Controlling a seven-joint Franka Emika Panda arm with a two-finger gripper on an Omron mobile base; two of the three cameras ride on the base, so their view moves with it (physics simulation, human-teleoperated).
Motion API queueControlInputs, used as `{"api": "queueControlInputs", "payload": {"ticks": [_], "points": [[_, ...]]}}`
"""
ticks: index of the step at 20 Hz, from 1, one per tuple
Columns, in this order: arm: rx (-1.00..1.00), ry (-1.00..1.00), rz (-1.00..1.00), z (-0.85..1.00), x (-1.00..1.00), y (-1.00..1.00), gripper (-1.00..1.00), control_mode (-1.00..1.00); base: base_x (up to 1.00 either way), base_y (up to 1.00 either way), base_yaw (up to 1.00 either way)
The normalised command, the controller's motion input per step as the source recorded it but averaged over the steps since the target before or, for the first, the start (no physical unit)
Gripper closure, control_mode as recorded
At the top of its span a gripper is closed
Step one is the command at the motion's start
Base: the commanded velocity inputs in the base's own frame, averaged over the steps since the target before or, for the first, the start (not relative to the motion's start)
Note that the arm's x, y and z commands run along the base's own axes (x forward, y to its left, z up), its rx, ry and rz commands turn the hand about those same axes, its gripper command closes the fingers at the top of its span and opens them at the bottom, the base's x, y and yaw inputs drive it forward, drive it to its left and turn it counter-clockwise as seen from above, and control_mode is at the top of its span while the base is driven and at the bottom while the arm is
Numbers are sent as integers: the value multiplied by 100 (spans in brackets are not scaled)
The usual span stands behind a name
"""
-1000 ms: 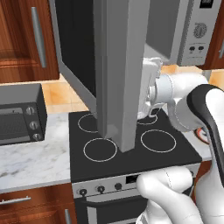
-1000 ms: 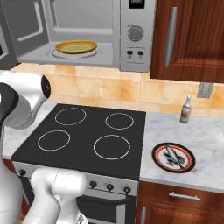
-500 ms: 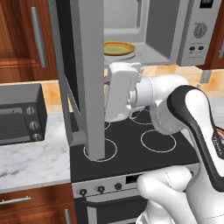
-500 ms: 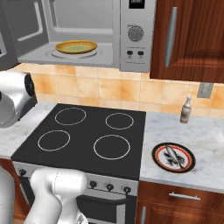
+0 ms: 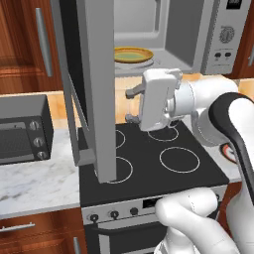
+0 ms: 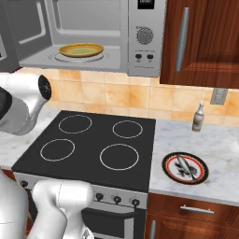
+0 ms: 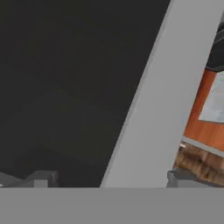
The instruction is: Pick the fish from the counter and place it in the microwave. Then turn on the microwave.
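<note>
In the left base view, the large grey-silver microwave point(image 5: 218, 34) hangs above the black four-ring stovetop point(image 5: 154, 158) with its wide dark-windowed door point(image 5: 94, 84) swung out toward the camera. A yellow-rimmed plate point(image 5: 133, 54) lies inside the cavity. The control strip shows a dial and two buttons; the display at its top is too small to read. The white arm's two-finger pincer point(image 5: 133, 105) points at the door's edge, its dark fingers spread wide, one above the other, with nothing between them; whether they touch the door cannot be told. A small dark toaster oven point(image 5: 22, 136) stands on the white marble-look counter point(image 5: 39, 181) to the left.

In the right base view, the small slender silvery-grey fish point(image 6: 183, 166) lies on a red-rimmed plate with dark markings point(image 6: 185, 168), on the counter to the right of the stovetop. A small bottle point(image 6: 198, 117) stands near the tiled wall behind it. The microwave display digits are unreadable.

In the hand view, the two fingertips point(image 7: 41, 178) rise far apart at the bottom, just before the dark window and grey frame of the door, gripping nothing.
</note>
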Motion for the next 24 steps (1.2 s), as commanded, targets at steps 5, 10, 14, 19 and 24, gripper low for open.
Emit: {"api": "queueControlInputs", "payload": {"ticks": [5, 10, 14, 19, 24], "points": [[-23, 0, -21, 0, 23, -62, -100, -100, 0, 0, 0], [-28, 0, -24, -7, 15, -64, -100, -100, 0, 0, 0], [-29, 0, -22, -15, 9, -65, -100, -100, 0, 0, 0], [-30, 0, -19, -24, 6, -58, -100, -100, 0, 0, 0], [-29, 0, -16, -25, 8, -53, -100, -100, 0, 0, 0]]}}
